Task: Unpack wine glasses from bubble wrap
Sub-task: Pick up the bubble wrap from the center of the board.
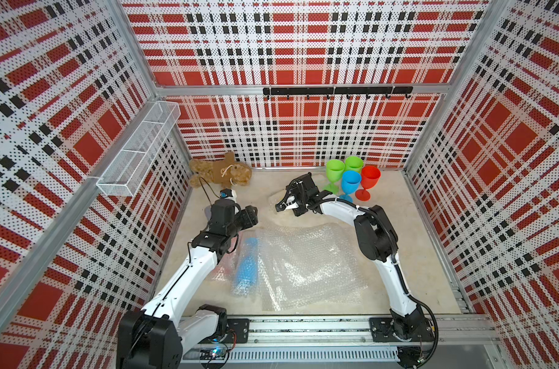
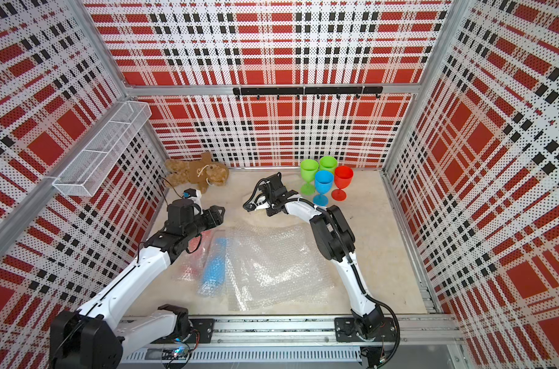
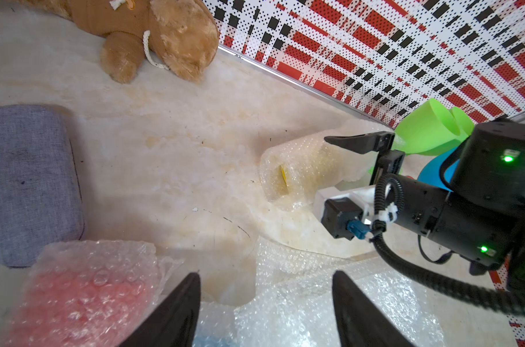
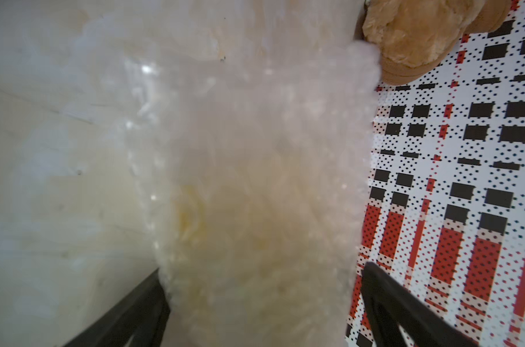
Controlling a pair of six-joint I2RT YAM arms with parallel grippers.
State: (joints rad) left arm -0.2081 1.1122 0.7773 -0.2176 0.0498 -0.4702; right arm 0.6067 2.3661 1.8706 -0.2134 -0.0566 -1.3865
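Left wrist view: my right end effector (image 3: 321, 168) straddles the wrapped goblet (image 3: 294, 172), jaws wide, probably to steady it.
My left end effector (image 3: 264, 273): parted, empty, placed to peel.

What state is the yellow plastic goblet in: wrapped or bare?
Wrapped. The yellow plastic goblet shows only as a sliver inside a rolled tube of clear bubble wrap.
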